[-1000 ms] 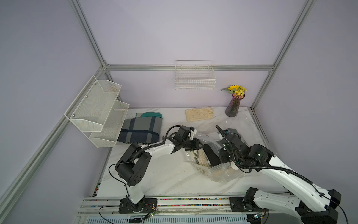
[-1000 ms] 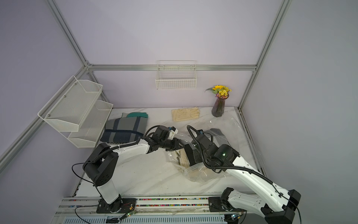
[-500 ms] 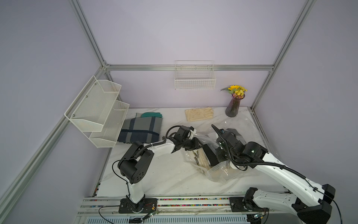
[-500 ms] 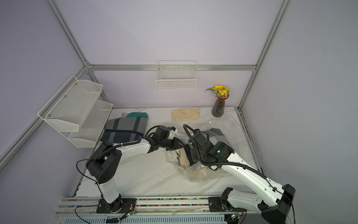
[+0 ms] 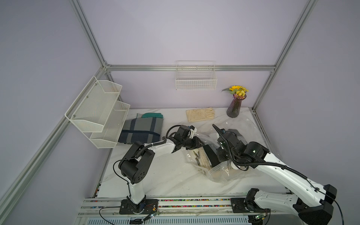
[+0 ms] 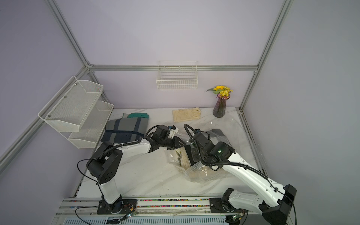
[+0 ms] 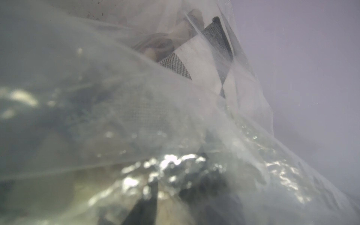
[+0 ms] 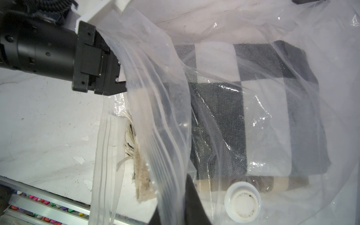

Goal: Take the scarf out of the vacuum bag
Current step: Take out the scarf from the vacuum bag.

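The vacuum bag [image 5: 220,173] [image 6: 196,173] lies crumpled right of the table's middle, in both top views. Inside it is the scarf [image 5: 202,159] [image 8: 263,116], checked black, white and beige, with a fringe at the bag's mouth. My left gripper [image 5: 200,145] [image 8: 116,78] is closing on the upper lip of the mouth, at the zip strip. My right gripper [image 5: 226,164] [image 8: 187,204] pinches the same upper film beside the white valve cap [image 8: 242,202]. Plastic film covers the left wrist view, where the scarf [image 7: 175,66] shows through it.
A folded grey and navy plaid cloth [image 5: 142,130] with a green glove [image 5: 152,115] lies at the back left. Cream gloves [image 5: 200,115] and a vase of flowers [image 5: 234,107] stand at the back. White mesh shelves [image 5: 99,116] jut from the left wall.
My right arm has shifted a little to the left with the bag's film in its grip. The left arm has stayed almost still on the bag's lip.
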`<state>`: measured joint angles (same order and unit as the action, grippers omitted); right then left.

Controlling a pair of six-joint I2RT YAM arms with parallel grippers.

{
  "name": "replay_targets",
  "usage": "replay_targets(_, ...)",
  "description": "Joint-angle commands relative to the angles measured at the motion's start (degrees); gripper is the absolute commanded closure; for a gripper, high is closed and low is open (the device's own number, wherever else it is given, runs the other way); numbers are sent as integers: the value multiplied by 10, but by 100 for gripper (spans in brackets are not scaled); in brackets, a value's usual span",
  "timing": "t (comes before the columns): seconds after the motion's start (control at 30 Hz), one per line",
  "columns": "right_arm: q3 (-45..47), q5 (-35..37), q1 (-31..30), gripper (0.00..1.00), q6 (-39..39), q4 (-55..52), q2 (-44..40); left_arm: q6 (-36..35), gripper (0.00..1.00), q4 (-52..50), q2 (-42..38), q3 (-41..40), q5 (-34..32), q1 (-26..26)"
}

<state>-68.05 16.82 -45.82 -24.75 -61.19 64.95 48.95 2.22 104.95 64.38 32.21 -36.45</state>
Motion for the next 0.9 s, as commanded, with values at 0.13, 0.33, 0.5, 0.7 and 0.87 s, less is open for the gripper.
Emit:
replay_targets(0.13, -15, 4, -2, 87, 4, 2, -3, -3, 68, -3, 10, 18, 7, 3)
replay_targets(0.33, -17, 4, -3, 87, 5, 3, -3, 8, 70, 13, 26, 25, 12, 3)
replay_targets(0.5, -16, 3, -3, 87, 5, 2, -5, 7, 71, 13, 30, 38, 10, 3)
replay_targets(0.7, -15, 4, -3, 87, 4, 2, -6, 5, 71, 8, 26, 47, 12, 4)
replay_targets(0.87, -17, 1, -2, 87, 5, 5, -3, 3, 72, -3, 40, 60, 20, 3)
